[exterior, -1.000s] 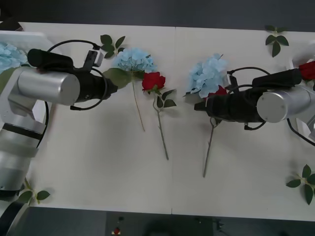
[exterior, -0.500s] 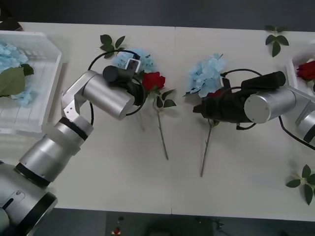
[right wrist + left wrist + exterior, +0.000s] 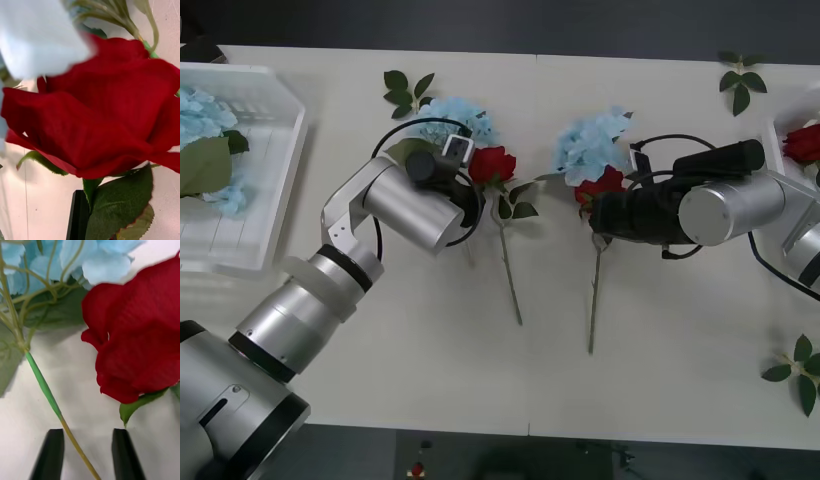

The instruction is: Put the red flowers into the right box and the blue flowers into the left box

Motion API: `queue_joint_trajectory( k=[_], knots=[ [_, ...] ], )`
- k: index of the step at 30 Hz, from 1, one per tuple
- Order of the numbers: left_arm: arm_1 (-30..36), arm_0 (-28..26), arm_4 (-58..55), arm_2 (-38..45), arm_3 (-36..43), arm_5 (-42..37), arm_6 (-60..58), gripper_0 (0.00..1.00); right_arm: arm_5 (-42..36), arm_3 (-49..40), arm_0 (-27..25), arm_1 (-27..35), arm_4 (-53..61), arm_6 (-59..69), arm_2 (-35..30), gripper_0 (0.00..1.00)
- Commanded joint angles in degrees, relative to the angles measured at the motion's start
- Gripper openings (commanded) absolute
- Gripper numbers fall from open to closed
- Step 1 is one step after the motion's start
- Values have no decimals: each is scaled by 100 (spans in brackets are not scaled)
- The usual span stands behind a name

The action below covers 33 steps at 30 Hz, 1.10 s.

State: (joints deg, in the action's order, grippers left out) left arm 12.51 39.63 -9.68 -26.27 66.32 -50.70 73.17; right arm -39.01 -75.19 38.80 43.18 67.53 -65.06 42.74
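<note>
My left gripper [image 3: 88,432] is open low over the table, and the thin stem [image 3: 44,387] of a blue flower [image 3: 450,118] runs between its black fingers. A red flower [image 3: 492,163] lies just beside that stem. My right gripper [image 3: 598,216] is at the stem end of a second red flower [image 3: 606,183], just under its bloom. One black finger [image 3: 78,215] shows there; a leaf hides the other. Another blue flower [image 3: 590,145] lies against that red flower. The left box [image 3: 280,165] holds blue flowers [image 3: 202,112]. The right box [image 3: 778,140] holds a red flower [image 3: 805,142].
Flowerless leaf sprigs lie at the back [image 3: 406,88], the far back right [image 3: 740,80] and the front right [image 3: 800,372]. The long stems [image 3: 510,270] of the red flowers stretch toward the table's front edge.
My left arm swung from beside the left box to the left-hand blue flower on the table. My right arm drew back to the right, uncovering the red bloom, and that flower's stem shifted slightly.
</note>
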Motion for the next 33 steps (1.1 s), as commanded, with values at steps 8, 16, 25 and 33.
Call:
queue_joint_trajectory(
  k=[8, 16, 25, 33],
  knots=[
    [164, -95, 195, -159, 100, 42, -48, 0, -406, -848, 260, 1334, -20, 2, -46, 0],
    [990, -1080, -34, -264, 1823, -485, -31, 0, -538, -1463, 269, 2713, 155, 37, -143, 0],
    [1983, -2574, -87, -62, 3774, -678, -57, 1, -749, -892, 269, 3724, 797, -7, -618, 0],
    [2132, -2855, 195, 52, 4038, -476, -92, 100, -1504, -171, 392, 3759, -82, -165, -1382, 0]
  ],
)
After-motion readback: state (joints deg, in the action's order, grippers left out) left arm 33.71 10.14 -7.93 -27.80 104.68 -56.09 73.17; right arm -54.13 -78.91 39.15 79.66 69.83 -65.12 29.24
